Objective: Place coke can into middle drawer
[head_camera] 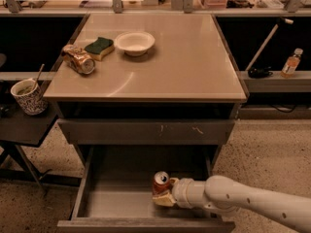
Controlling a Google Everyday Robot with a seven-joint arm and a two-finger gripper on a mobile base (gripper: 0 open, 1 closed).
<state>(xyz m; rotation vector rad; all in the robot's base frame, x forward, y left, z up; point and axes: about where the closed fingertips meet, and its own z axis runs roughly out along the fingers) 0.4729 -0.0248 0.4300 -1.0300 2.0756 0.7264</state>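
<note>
The middle drawer [112, 205] is pulled open below the cabinet, a shallow grey tray with low side walls. The red coke can [161, 182] stands upright inside it, right of centre, silver top showing. My gripper [164, 194] reaches in from the right on a white arm and is shut on the can's lower body. The can's base is hidden by the pale fingers [164, 199], so I cannot tell whether it touches the drawer floor.
On the cabinet top [184, 67] lie a dented gold-brown can [77, 59], a green sponge [99, 47] and a white bowl [135, 42]. A shut drawer front with pale scratches [146, 131] sits above. A patterned cup [28, 96] stands on the left side table; a small bottle [292, 62] stands right.
</note>
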